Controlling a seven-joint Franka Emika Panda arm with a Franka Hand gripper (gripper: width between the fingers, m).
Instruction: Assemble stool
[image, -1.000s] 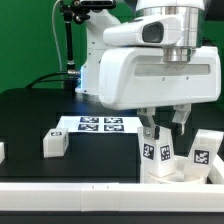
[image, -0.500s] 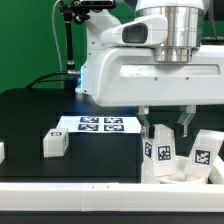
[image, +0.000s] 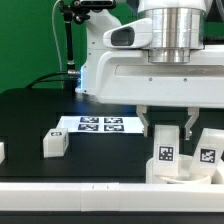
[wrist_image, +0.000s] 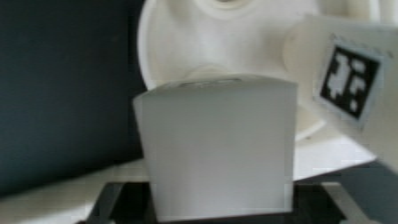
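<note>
The gripper (image: 168, 128) pinches a leg (image: 167, 148) upright just above the seat (image: 190, 173), beside the second leg (image: 208, 152) standing on that seat, probably to line it up with a socket.

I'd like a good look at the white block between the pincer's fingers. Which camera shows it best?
The wrist view: the leg fills the picture, gripped in the pincer, with the round seat behind it. The exterior view shows it smaller, but with its marker tag facing the camera.
</note>
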